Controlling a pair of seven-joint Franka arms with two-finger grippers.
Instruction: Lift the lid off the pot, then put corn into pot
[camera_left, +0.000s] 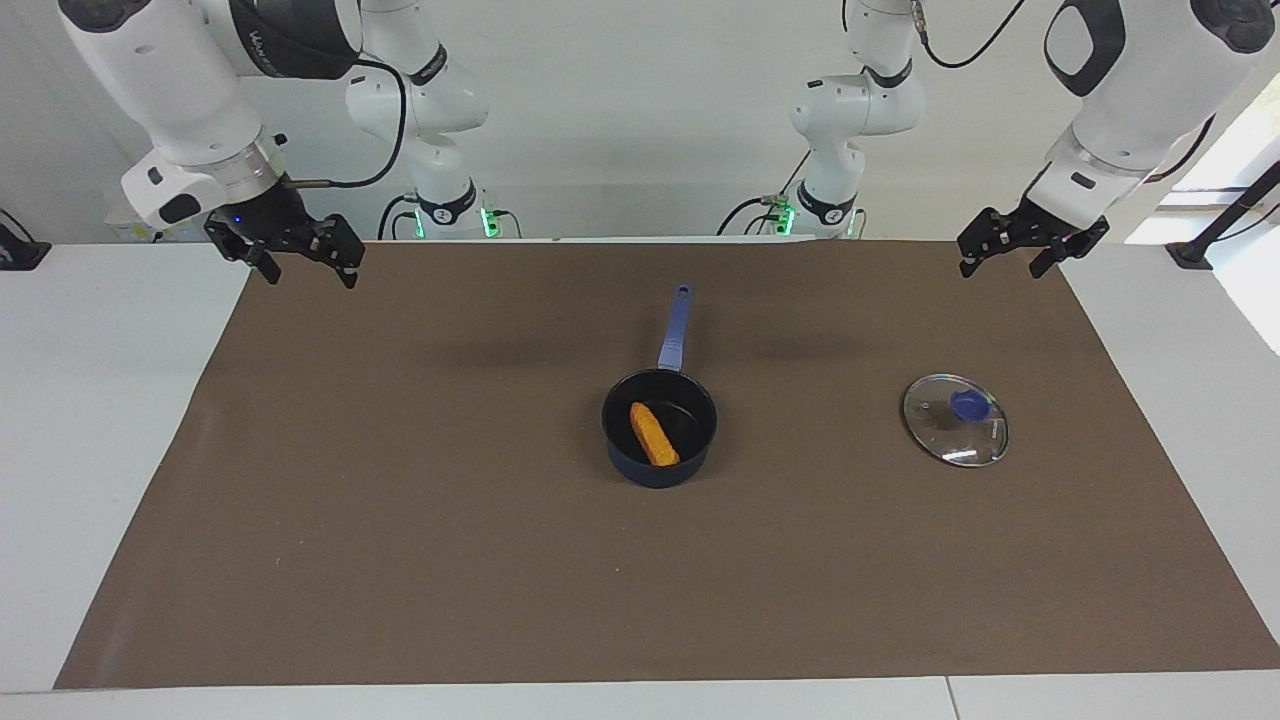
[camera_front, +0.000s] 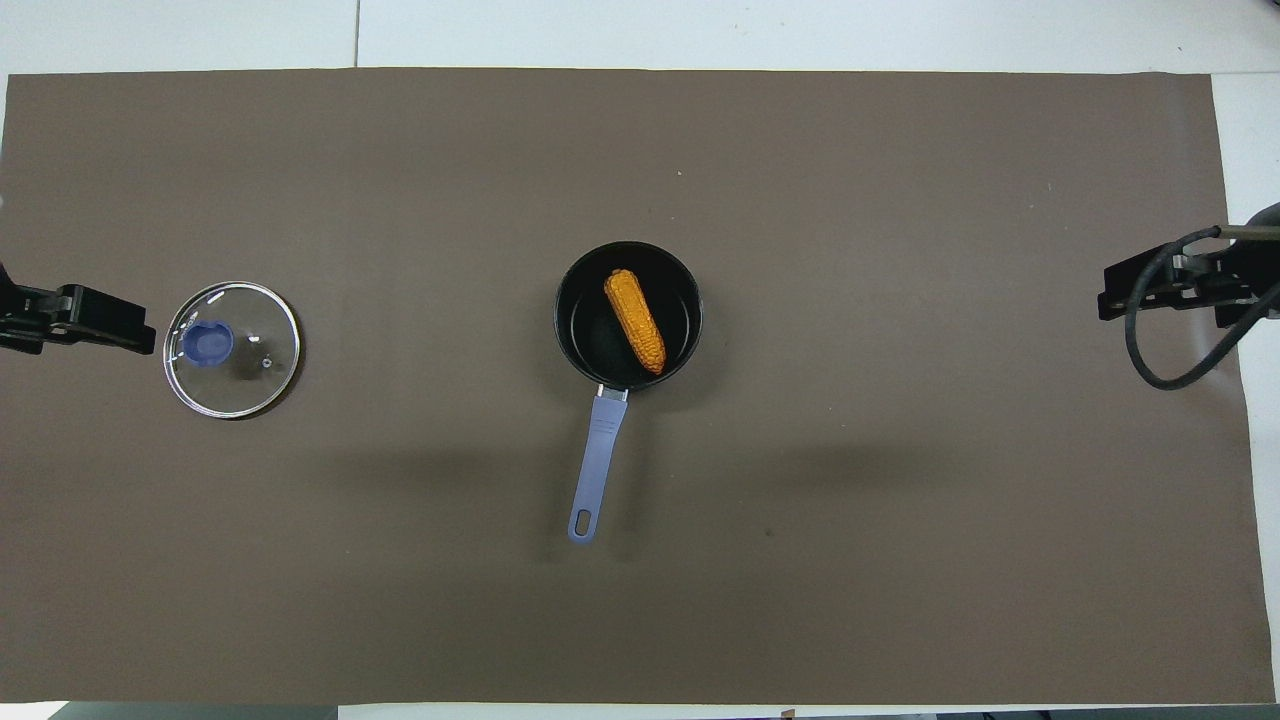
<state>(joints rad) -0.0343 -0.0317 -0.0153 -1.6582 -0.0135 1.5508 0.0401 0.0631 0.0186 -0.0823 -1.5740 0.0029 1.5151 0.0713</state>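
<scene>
A white tabletop (camera_left: 100, 420) under a plain pale wall carries a wide brown mat (camera_left: 400, 520), and everything of the task lies on that mat.

The left gripper (camera_left: 1008, 262) hangs in the air over the mat's edge at the left arm's end of the tabletop, its jaws spread wide and holding nothing. The right gripper (camera_left: 303, 269) hangs over the mat's edge at the right arm's end, likewise wide and empty. Both arms are moving, well apart from the things.

Out from the left gripper, the first thing met is the lid (camera_left: 955, 420), flat on the mat with its blue-purple knob (camera_left: 969, 405) up. It is glass with a metal rim, so I judge it stiff, fairly heavy for its size, slippery on the disc and breakable if dropped. The knob is the place to take it, pinched from above.

At the middle of the mat stands the pot (camera_left: 659, 428), open, its long handle (camera_left: 675, 327) pointing toward the robots. It looks rigid and stable; the handle is the obvious hold, though a grip there would let the bowl end sag.

The corn (camera_left: 654, 434) lies inside the pot, slantwise on the black floor. It looks light and firm, its bumpy surface giving good purchase; a pinch across its middle would suit it.

With the lid off and the corn in, the task appears done.
</scene>
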